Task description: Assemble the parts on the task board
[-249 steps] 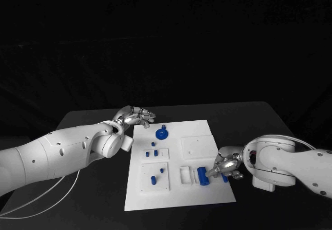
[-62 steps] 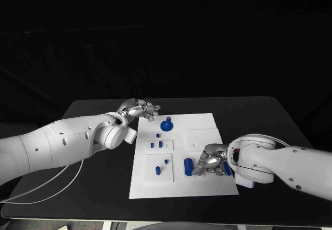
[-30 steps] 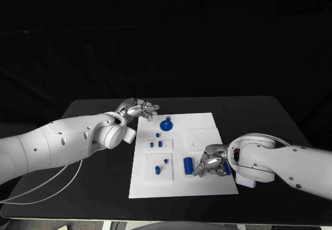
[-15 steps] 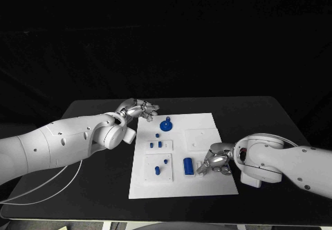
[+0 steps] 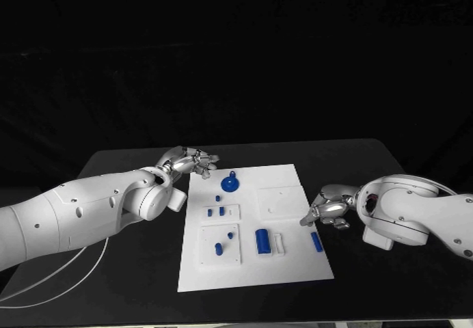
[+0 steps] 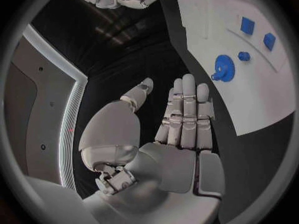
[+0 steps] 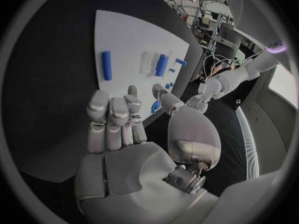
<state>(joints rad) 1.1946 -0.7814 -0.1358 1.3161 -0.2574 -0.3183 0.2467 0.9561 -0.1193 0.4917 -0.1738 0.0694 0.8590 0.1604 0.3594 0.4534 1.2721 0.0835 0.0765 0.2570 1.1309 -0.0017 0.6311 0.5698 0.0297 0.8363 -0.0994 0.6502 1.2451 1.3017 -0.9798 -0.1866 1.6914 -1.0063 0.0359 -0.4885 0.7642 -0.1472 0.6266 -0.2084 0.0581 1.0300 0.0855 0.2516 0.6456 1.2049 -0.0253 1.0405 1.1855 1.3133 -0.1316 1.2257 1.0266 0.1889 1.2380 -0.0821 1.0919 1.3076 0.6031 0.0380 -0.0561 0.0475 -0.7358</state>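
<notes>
The white task board (image 5: 286,270) lies in the middle of the table. A blue gear (image 5: 230,184) stands near its far edge, with small blue pegs (image 5: 218,212) below it. A thick blue cylinder (image 5: 262,240) lies beside a white block, and a slim blue bar (image 5: 316,241) lies near the board's right edge. My right hand (image 5: 330,208) hovers just off that edge, beyond the bar, fingers curled and holding nothing (image 7: 115,122). My left hand (image 5: 192,164) stays at the board's far left corner, open and empty (image 6: 184,114), with the gear (image 6: 222,64) ahead of it.
Black table (image 5: 118,273) surrounds the board, with free room to the left and along the front. A raised white square plate (image 5: 277,203) sits on the board's right half. My white forearms lie on either side of the board.
My right hand has pulled back to the right, off the board, and the slim blue bar now lies free near the board's right edge. The left hand has held still.
</notes>
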